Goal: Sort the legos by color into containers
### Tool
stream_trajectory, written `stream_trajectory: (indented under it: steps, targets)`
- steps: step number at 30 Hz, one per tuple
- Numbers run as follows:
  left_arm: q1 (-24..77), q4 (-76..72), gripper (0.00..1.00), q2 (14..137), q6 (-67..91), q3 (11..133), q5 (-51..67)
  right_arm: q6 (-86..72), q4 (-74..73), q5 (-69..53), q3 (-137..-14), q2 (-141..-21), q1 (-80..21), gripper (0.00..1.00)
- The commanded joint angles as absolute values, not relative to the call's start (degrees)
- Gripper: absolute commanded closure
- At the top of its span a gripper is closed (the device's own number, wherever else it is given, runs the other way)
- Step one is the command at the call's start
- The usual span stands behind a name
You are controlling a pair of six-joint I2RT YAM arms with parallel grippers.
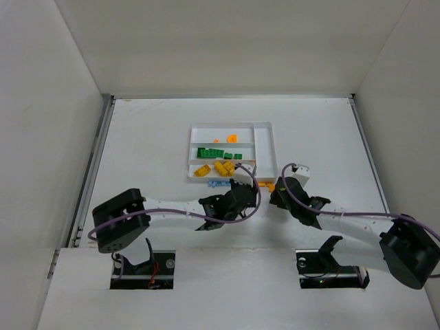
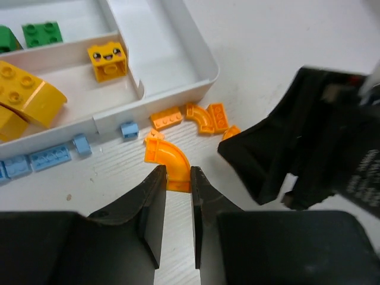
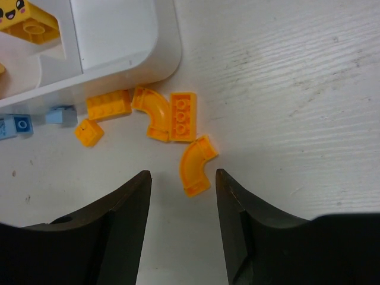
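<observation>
My left gripper (image 2: 178, 177) is shut on an orange curved lego (image 2: 168, 159) held above the table just outside the white tray (image 2: 178, 65). More orange legos (image 2: 202, 117) lie on the table below it. My right gripper (image 3: 183, 175) is open and low over the table, with another orange curved lego (image 3: 196, 165) just ahead of its fingertips. In the top view both grippers, the left (image 1: 249, 196) and the right (image 1: 276, 192), meet at the tray's near right corner (image 1: 265, 172). The tray holds orange (image 1: 230, 137), green (image 1: 213, 152) and yellow legos (image 1: 220, 167) in separate sections.
Several light blue legos (image 2: 50, 157) lie on the table along the tray's near wall. A yellow brick with a face (image 2: 107, 60) sits in the tray's yellow section. The right gripper's black body (image 2: 309, 142) is close on the right of my left gripper.
</observation>
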State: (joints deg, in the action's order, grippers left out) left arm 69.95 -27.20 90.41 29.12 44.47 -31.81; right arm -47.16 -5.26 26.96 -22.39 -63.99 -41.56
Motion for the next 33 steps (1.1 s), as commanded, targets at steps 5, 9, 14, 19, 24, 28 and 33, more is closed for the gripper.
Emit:
stream_trajectory:
  steps: [5, 9, 14, 19, 24, 28, 33]
  targets:
    - [63.25, -28.92, 0.9, 79.2, 31.29, 39.73, -29.63, -47.2, -9.05, 30.41, -28.47, -68.55, -43.81, 0.5]
    - [58.06, -28.83, 0.9, 75.33, 32.25, 38.06, -28.3, -47.11, -11.07, 30.5, -30.67, -71.19, -43.81, 0.51]
    - [51.56, -28.48, 0.9, 73.39, 33.22, 38.14, -24.27, -47.99, -14.41, 31.55, -32.78, -72.6, -44.16, 0.53]
    - [49.35, -29.0, 0.89, 73.56, 34.01, 38.32, -22.15, -49.22, -19.33, 35.24, -34.1, -70.58, -44.43, 0.53]
    - [48.47, -30.67, 0.89, 73.31, 34.01, 37.45, -21.36, -49.74, -20.21, 33.67, -35.85, -74.43, -44.34, 0.56]
    - [47.07, -31.11, 0.89, 71.55, 34.28, 36.74, -20.83, -50.18, -21.79, 32.0, -38.14, -77.34, -44.34, 0.57]
    - [44.52, -31.38, 0.88, 69.18, 34.63, 34.9, -20.04, -50.18, -25.05, 30.24, -40.95, -79.71, -43.9, 0.58]
